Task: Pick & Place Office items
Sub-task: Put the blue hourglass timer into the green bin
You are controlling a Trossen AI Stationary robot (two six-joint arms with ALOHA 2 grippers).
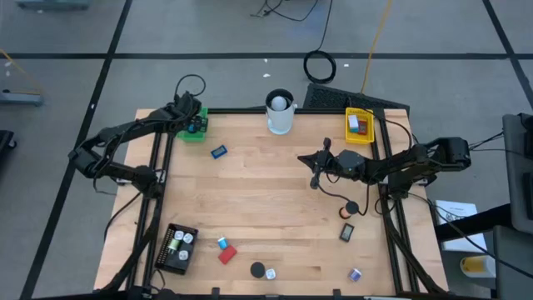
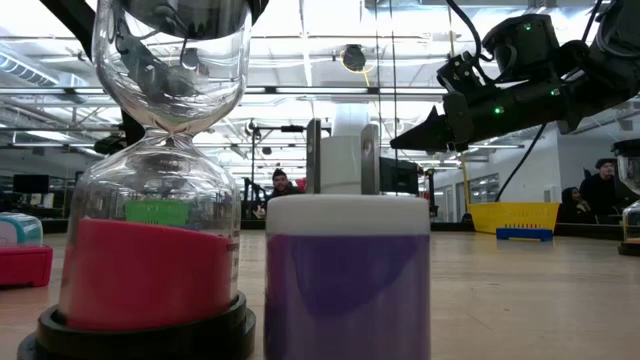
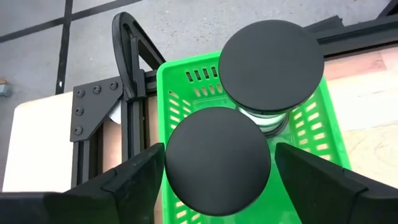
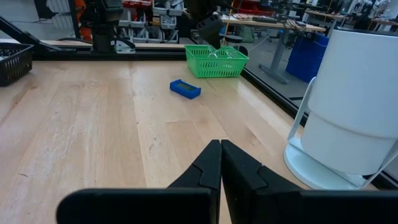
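- The left gripper (image 1: 193,119) is held over the green tray (image 1: 195,133) at the desk's (image 1: 266,200) far left corner, its fingers (image 3: 134,180) spread wide with a black round cap between them.
- In the left wrist view, two black round caps (image 3: 217,160) are seen in the green tray (image 3: 180,93), one of them lying just between the open fingers without being gripped.
- The right gripper (image 1: 314,173) is parked above the middle right of the desk, its fingers pressed together on nothing.
- A blue block (image 1: 219,152) lies on the bare wood near the green tray; it is also seen from the right wrist (image 4: 185,88).
- A red block (image 1: 227,254), a black cap (image 1: 258,270) and other small items are scattered along the near edge.
- More pieces lie in the yellow tray (image 1: 350,133) and the black tray (image 1: 166,254).
- The white cup (image 1: 280,112) stands at the far edge.
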